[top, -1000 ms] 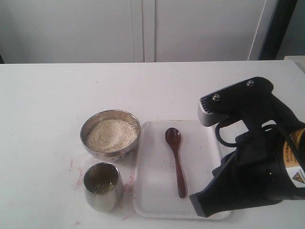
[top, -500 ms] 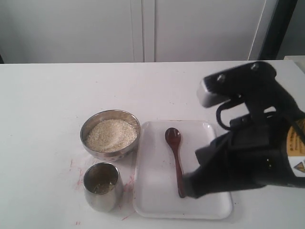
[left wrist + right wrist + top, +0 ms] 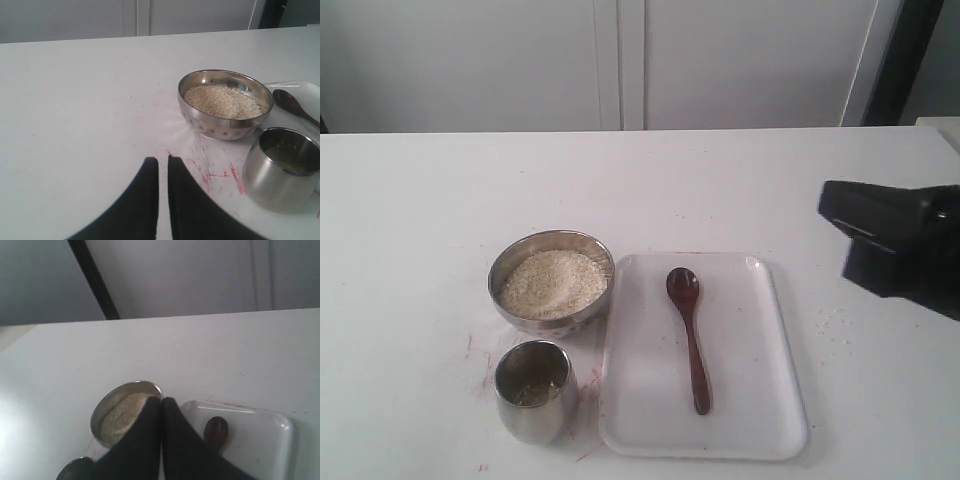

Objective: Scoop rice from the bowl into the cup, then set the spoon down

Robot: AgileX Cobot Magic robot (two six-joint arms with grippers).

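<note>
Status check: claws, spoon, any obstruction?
Left claw partly open, empty; right claw shut, empty. Spoon lying on tray, ungrasped. Rice in bowl; nothing over the spoon.

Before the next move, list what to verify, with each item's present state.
1. spoon lies free on the tray: ok.
2. bowl upright, holding rice: ok.
3. cup upright beside the bowl: ok.
4. Rice in the cup: cannot tell.
5. right gripper open for a grasp: not ok, shut.
6. left gripper clear of cup and bowl: ok.
</note>
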